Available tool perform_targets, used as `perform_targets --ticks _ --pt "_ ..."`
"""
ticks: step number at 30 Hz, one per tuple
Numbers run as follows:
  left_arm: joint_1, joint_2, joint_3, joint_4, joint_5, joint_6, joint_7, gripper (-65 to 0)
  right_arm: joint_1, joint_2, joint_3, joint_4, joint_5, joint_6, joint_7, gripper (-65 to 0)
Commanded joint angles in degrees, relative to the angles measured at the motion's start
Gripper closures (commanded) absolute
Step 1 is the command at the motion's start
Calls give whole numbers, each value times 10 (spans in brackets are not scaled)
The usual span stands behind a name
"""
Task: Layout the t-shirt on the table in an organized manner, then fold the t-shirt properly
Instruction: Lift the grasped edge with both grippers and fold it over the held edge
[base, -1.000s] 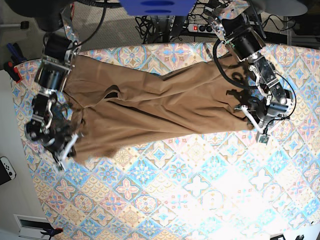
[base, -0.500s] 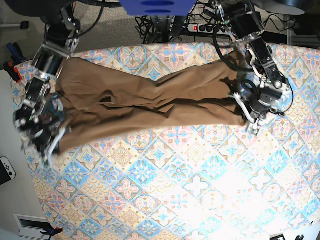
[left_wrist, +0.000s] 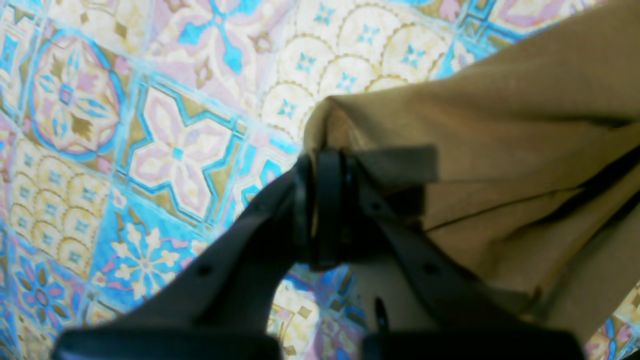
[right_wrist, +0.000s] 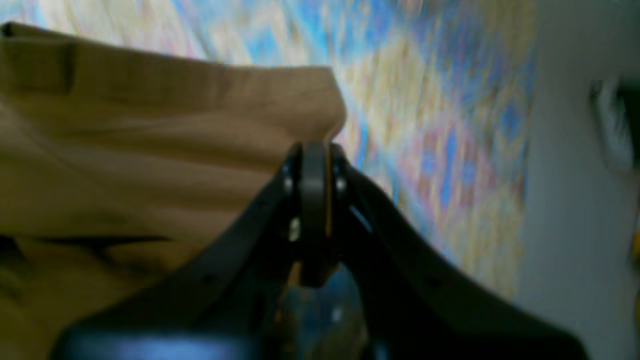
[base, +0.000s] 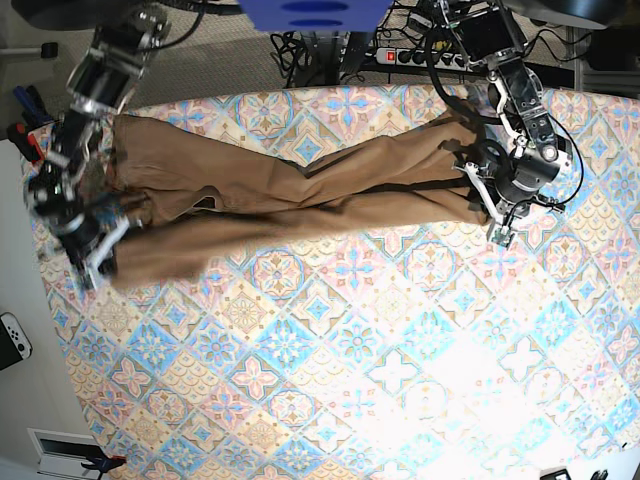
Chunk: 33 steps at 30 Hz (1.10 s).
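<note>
At the table's (base: 330, 380) left edge in the base view, right gripper (base: 100, 262) was clamped on a t-shirt (base: 300, 195) corner. Garment hung stretched between both arms across the far side, bunched into a long band, probably being tensioned for spreading flat. Opposite end: left gripper (base: 495, 222) pinched shut on a fabric edge. No containers present.

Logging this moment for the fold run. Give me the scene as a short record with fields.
garment: t-shirt, tan-brown, stretched in a long wrinkled band across the far part of the table
left gripper: shut on the t-shirt edge
right gripper: shut on the t-shirt edge
garment state: bunched and creased, not spread flat
fold: not yet begun
table cover: pastel tile pattern, near half bare
</note>
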Motion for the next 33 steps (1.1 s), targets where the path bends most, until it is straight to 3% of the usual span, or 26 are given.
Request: perform_targets --ticks 1,9,16,25,33 --pt "2 -14 -1 23 0 3 -7 0 12 13 10 27 13 -4 20 0" --pt "32 -18 28 58 5 3 -7 0 -42 13 56 106 81 -4 -35 0" --pt "44 -18 28 57 5 3 -7 0 -96 5 62 140 89 -4 -43 0" --pt "73 -31 57 52 7 3 -7 0 -157 -28 61 128 89 -4 -38 0" --pt "54 -34 57 -42 7 3 -8 0 -156 -31 58 51 88 -4 -38 0"
